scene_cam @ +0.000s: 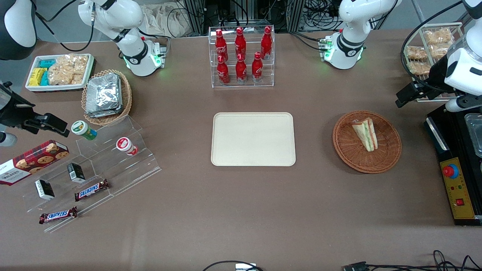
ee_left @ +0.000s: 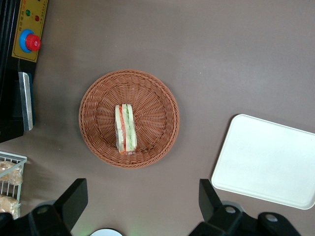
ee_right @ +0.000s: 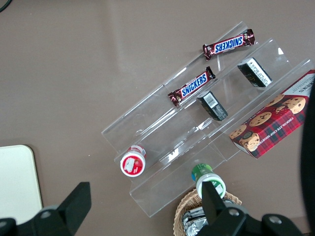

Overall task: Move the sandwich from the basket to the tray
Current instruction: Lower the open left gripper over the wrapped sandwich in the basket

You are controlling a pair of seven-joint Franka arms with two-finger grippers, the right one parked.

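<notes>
Sandwich (scene_cam: pixel 364 133) lies in the basket (scene_cam: pixel 388 154), white wedge showing green, red and pink layers.
My gripper (ee_left: pixel 142 199) hangs wide open and empty above the worktop (scene_cam: pixel 241 210); only the front view shows the whole tray (scene_cam: pixel 253 139).

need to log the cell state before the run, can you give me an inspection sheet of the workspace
surface: brown table, no spills seen
job's things: sandwich lies in the basket; tray holds nothing
clutter: bottle rack, foil packets basket, snack tub, clear stepped stand with candy bars and small cups, cookie box, all but the bottle rack toward the parked arm's end
grippers: gripper open, raised above the table beside the basket, holding nothing
cables: loose cables at the table edge nearest the front camera
surroundings: control box with red button beside the basket; wire rack of snack bags
</notes>
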